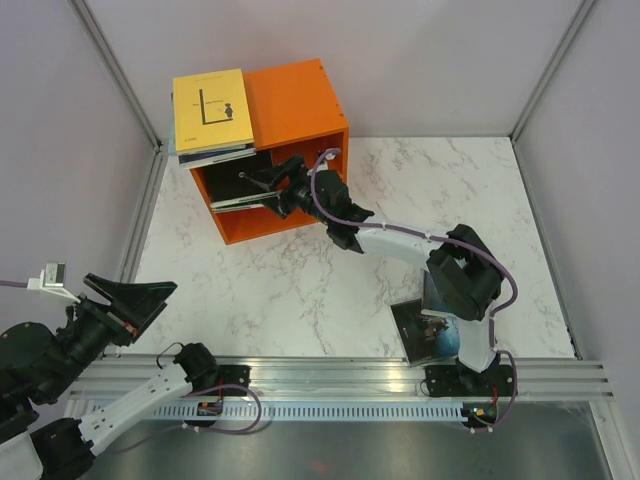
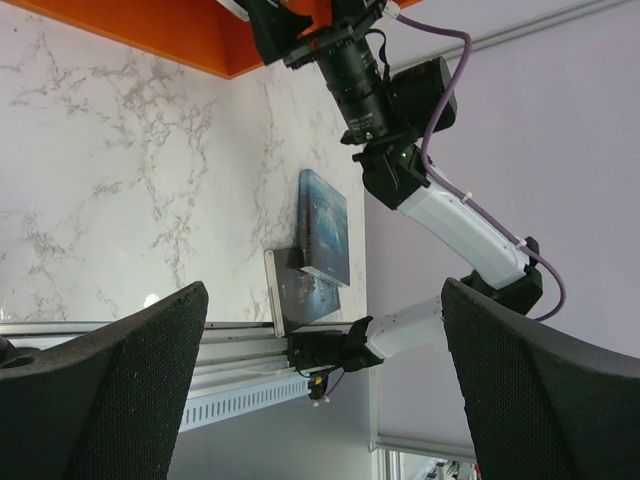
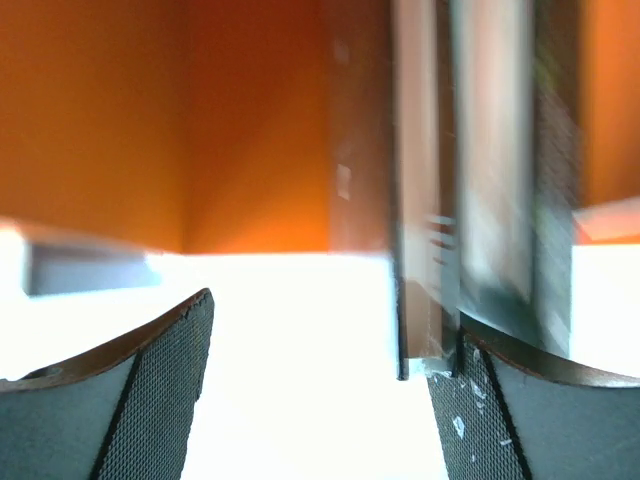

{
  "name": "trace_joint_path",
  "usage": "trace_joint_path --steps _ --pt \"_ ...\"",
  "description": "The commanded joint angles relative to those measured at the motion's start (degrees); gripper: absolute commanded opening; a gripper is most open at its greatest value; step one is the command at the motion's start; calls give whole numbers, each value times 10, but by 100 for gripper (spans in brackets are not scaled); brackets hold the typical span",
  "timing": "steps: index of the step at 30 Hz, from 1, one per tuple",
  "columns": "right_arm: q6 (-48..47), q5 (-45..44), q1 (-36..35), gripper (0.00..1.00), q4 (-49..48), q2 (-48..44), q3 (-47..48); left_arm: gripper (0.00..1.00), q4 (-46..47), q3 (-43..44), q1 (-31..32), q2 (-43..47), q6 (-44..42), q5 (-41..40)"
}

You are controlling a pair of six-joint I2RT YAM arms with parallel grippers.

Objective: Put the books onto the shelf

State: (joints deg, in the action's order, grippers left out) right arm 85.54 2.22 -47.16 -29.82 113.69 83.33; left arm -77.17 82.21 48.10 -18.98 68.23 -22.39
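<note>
Orange wooden box shelf [image 1: 295,95] stands at the far-left corner of the white marble table [image 1: 300,290], a yellow paperback [image 1: 212,108] on top. Right gripper [image 1: 258,180] reaches inside, jaws apart; its blurred wrist view shows dark book edges [image 3: 430,200] beside one finger. Left gripper [image 2: 322,290] hangs open; its view best shows two teal paperbacks [image 2: 325,230] at the near edge.

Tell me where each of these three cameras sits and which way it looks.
Top external: fixed above and behind, looking down at the table, orange shelf, left arm and right arm.
Left wrist: on the left arm, facing across the table to the right arm and two books; fingers of the open left end effector frame the bottom.
Right wrist: facing into a shelf compartment, blurred; right end effector fingers below.
Shared: top and left wrist both show shelf and books.
</note>
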Motion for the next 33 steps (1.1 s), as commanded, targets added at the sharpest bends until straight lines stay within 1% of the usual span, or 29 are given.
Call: trace_joint_path --steps 1,5,6,10,16,22,25,28,29,31,32,33 --pt "-13 47 -14 84 26 -49 -58 100 -51 -9 8 10 26 -41" --pt "-21 74 -14 86 28 -92 -111 100 -37 -28 16 11 30 -48" --pt "-22 78 -14 90 28 -95 -125 100 -35 -33 17 11 31 -48" --pt "-28 101 -14 90 35 -102 -139 100 -11 -51 19 9 31 -47" --pt "-41 106 -12 88 44 -111 -122 100 6 -72 20 4 35 -37" --pt "-43 125 -11 81 46 -82 -76 98 19 -84 19 5 43 -34" --pt "-37 131 -11 75 35 -59 -62 98 18 -79 20 4 41 -34" --pt "-34 136 -11 59 24 -44 -51 98 18 -79 19 4 40 -34" --pt "-34 139 -12 49 20 -40 -45 98 18 -79 19 5 39 -34" --pt "-33 141 -12 42 19 -29 -37 98 18 -79 20 4 40 -34" --pt "-31 141 -11 34 15 -25 -32 98 18 -79 19 5 39 -35" --pt "-29 142 -12 30 15 -22 -29 98 18 -78 19 4 38 -36"
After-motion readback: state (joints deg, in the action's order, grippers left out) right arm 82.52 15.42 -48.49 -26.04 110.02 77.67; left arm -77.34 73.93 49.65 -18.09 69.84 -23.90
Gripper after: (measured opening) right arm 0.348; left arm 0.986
